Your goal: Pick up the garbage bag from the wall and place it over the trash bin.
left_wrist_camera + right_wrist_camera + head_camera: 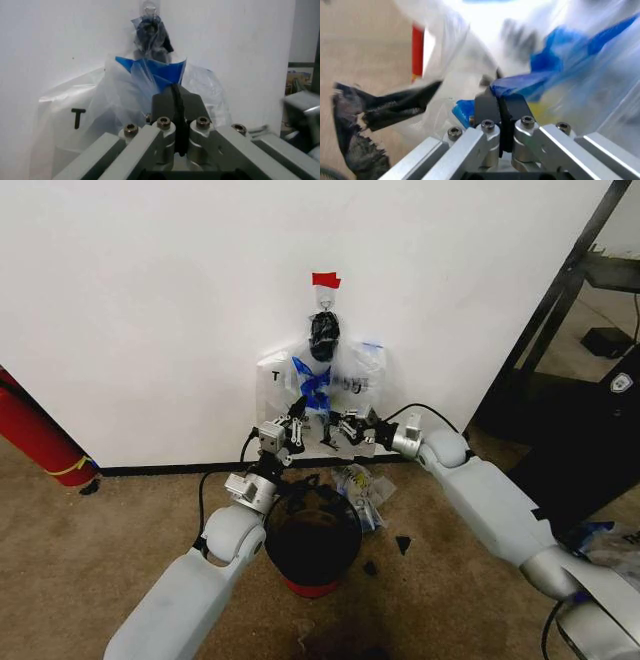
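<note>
Garbage bag: the garbage bag (pixel 322 385) is seen hung on the wall (pixel 150 300), its long axis running vertically, the gathered dark top up at a small metal hook (pixel 325 301) and the loose body spread downward and to both sides.
Marker: a red tape strip (pixel 325 279) is fixed just above the hook.
Trash bin: the trash bin (pixel 312 548) is stood on the floor near the robot, below the bag and well short of the wall, its red base showing at the near side.
Left gripper: the left gripper (pixel 297 423) is held at the bag's lower left; in the left wrist view (pixel 176 108) the jaws are pressed together, with a strand of film possibly between them, though a grip cannot be confirmed.
Right gripper: the right gripper (pixel 343 428) is held at the bag's lower right; in the right wrist view (pixel 498 107) the jaws are closed on a fold of blue plastic.
Surface: a brown carpet (pixel 90 550) is laid up to a black baseboard (pixel 160 469); crumpled plastic (pixel 362 486) lies just right of the bin.
Room: a red cylinder (pixel 35 435) leans at the far left; a black frame (pixel 560 290) stands at the right.
Views: the dark letter T (pixel 78 117) on the bag's left panel is shown clearly by the left wrist view; a yellow patch (pixel 542 108) is caught by the right wrist view.
</note>
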{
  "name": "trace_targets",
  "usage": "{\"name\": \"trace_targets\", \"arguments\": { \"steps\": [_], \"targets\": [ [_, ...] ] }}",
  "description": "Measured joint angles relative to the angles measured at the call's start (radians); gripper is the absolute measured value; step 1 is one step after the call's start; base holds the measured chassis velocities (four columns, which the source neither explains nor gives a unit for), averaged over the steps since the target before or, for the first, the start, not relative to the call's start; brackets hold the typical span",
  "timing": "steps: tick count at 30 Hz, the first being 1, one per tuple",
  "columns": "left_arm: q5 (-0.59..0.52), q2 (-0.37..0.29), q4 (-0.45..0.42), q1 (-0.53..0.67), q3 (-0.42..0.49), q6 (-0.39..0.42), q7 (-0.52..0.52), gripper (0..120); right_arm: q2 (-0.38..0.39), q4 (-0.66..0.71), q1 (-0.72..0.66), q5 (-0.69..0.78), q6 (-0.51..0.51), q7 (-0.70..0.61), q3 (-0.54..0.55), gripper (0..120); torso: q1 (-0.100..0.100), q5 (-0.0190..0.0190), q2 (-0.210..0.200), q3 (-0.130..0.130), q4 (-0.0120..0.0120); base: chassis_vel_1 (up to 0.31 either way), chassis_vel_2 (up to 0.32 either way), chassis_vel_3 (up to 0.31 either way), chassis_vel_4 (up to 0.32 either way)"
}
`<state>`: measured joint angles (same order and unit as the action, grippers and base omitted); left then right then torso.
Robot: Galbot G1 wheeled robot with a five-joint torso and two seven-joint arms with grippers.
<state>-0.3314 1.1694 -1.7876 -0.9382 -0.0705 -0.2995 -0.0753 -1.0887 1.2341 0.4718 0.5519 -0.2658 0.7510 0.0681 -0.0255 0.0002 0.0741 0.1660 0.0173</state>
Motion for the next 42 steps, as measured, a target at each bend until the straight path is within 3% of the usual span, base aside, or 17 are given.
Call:
{"name": "trace_targets", "arguments": {
  "steps": [9,16,24,35,42],
  "targets": [
    [0.000,0.019,0.005,-0.047,-0.031,-0.007,-0.041,0,0.043,0.208,0.216,0.152,-0.141,-0.132,-0.131,0,0.000,-0.0002,0.000,0.000,-0.0002,0.000,0.000,0.000,0.000],
    [-0.026,0.059,-0.063,-0.118,-0.087,-0.005,-0.092,0,0.015,0.361,0.445,0.178,-0.199,-0.136,-0.289,0,0.000,-0.0002,0.000,0.000,0.0001,0.000,0.000,0.000,0.000],
    [-0.076,0.041,-0.135,-0.243,-0.139,-0.016,-0.079,0,-0.006,0.494,0.659,0.142,-0.237,-0.123,-0.422,0,0.000,-0.0002,0.000,0.000,-0.0003,0.000,0.000,0.000,0.000],
    [-0.015,0.042,-0.251,-0.427,-0.223,-0.087,-0.018,0,-0.032,0.617,0.900,0.062,-0.304,-0.100,-0.545,0,0.000,-0.0002,0.000,0.000,-0.0002,0.000,0.000,0.000,0.000],
    [0.010,0.051,-0.287,-0.501,-0.269,-0.124,-0.013,0,-0.050,0.628,0.951,0.014,-0.348,-0.056,-0.568,0,0.000,-0.0003,0.000,0.000,-0.0001,0.000,0.000,0.000,0.000]
  ]
}}
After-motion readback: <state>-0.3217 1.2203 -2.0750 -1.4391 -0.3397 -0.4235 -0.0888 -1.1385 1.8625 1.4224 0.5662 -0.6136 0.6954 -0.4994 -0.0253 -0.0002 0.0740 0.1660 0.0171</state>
